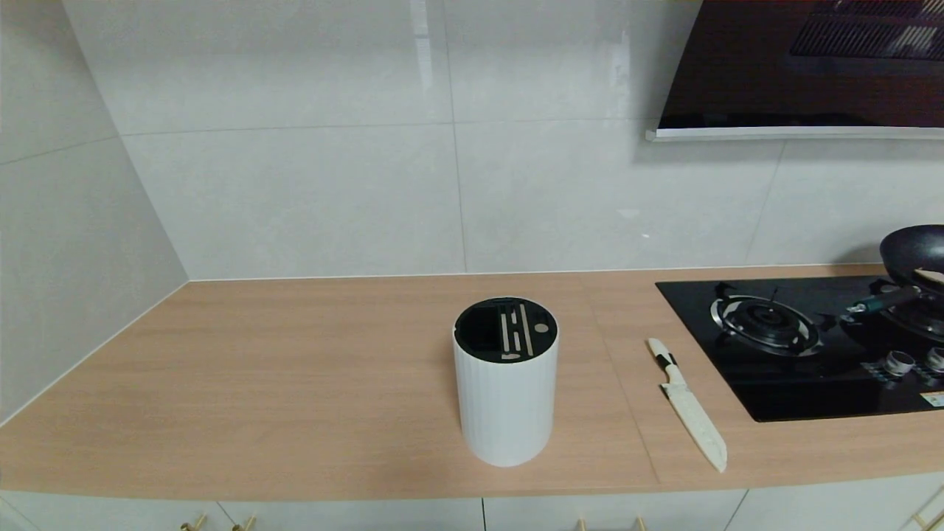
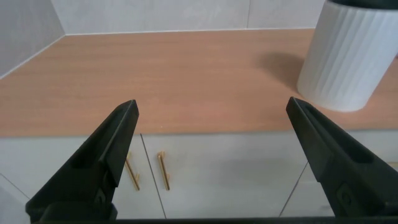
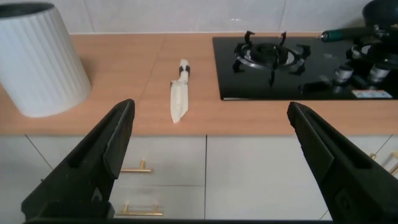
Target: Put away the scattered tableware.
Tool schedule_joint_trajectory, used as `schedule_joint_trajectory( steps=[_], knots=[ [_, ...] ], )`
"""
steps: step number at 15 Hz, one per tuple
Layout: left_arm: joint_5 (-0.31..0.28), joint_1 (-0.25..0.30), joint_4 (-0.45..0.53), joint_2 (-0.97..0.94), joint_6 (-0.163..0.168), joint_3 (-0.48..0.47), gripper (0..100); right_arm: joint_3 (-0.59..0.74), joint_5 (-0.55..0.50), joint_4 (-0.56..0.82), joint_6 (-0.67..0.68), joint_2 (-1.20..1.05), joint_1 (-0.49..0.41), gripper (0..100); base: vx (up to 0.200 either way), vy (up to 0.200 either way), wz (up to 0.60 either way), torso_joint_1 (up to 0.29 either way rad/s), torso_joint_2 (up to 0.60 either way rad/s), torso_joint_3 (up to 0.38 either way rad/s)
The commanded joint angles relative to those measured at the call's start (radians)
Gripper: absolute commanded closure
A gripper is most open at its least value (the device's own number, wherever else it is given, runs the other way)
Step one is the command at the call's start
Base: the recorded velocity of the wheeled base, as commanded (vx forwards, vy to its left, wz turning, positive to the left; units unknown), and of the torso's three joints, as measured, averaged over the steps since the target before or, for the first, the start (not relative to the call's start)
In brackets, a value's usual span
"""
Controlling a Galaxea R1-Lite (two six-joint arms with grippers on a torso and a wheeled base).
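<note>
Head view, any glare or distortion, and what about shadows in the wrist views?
Head view: a glare streak runs down the wall tiles, and the counter bows along its front edge. Left wrist view: the white holder casts a soft shadow beside it. Right wrist view: the knife lies evenly lit.

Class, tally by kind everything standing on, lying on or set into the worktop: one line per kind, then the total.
Holder: 1
Knife: 1
Hob: 1
Pan: 1
Total: 4
</note>
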Motion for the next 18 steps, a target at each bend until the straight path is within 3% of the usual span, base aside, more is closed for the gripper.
schedule_joint_trajectory(
  steps=[1,9,18],
  knots=[
    [0.000,0.000,0.000,0.000,0.000,0.000,0,0.000,-0.001,-0.002,-0.001,0.002,0.000,0,0.000,0.000,0.00,0.198,-0.40,-0.212],
    [0.000,0.000,0.000,0.000,0.000,0.000,0,0.000,-0.001,-0.002,-0.001,0.002,0.000,0,0.000,0.000,0.00,0.178,-0.37,-0.197],
    [0.000,0.000,-0.001,0.000,0.000,0.000,0,0.000,-0.004,-0.002,-0.012,0.002,0.000,0,0.000,0.000,0.00,0.012,-0.03,-0.014]
  ],
)
